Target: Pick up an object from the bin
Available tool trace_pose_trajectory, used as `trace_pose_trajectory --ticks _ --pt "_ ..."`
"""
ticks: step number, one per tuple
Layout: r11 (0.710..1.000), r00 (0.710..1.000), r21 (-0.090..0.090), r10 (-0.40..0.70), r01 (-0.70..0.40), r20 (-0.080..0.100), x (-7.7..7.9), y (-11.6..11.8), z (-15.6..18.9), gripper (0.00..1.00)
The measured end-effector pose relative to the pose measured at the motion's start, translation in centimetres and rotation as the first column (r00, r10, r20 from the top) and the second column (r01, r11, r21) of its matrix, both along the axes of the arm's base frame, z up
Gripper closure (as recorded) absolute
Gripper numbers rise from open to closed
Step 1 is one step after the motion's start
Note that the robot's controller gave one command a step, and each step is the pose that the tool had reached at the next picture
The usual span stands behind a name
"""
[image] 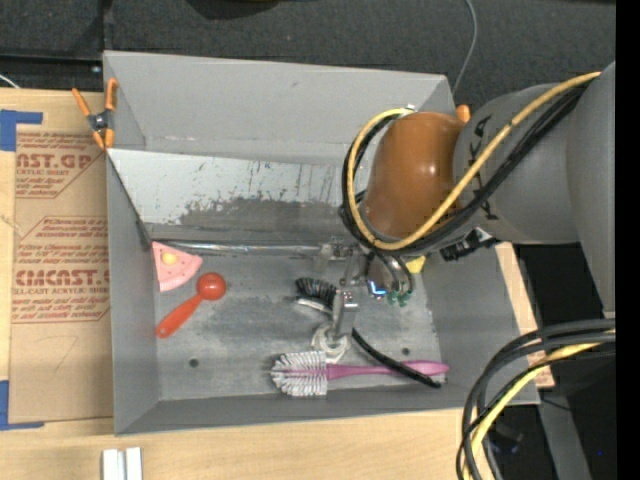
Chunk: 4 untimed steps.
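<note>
Brush: white bristle head, long pink handle, lying flat on the bin floor along the foot of the near wall with its head toward the left and its handle running right. It has probably settled there because the sloping walls of the bin send loose things down onto the flat bottom. Gripper: tip low over the floor, just behind the bristle head and very near it; contact cannot be judged. Whether the jaws stand apart or together cannot be told from this angle, and nothing can be seen between them. The tool leans down and leftward from the orange wrist cover, which fits an arm entering from the right. Black brush handle: thin and curved, running from the black tuft behind the gripper to the end of the pink handle and crossing it there, so a lift of the brush could drag the black one along. Black tuft: small and bristly, just left of the gripper's shaft, the head of the black brush. Red spoon: lying aslant at the floor's left, well apart from the gripper. Pink wedge: flat, with a yellow spot, just above the spoon at the foot of the left wall. Status: nothing lifted; the brush head is judged the nearest candidate.
</note>
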<state>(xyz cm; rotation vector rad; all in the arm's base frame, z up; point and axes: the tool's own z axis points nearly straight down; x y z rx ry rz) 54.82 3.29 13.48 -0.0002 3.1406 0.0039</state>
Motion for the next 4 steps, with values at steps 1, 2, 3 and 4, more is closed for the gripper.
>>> trace_pose_trajectory --ticks 1,2,3,4 --pt "1.0 1.0 0.0 0.0 0.0 0.0 0.0 0.0 0.0 0.0" --pt "0.989 0.989 -0.001 0.149 -0.149 0.006 -4.3 -6.8 -6.0 0.0" --pt "0.992 0.992 0.0 0.129 -0.129 0.007 -1.4 -5.4 -4.3 0.0" --pt "0.994 0.994 0.001 -0.114 0.114 0.001 -3.0 -5.1 -6.4 0.0"
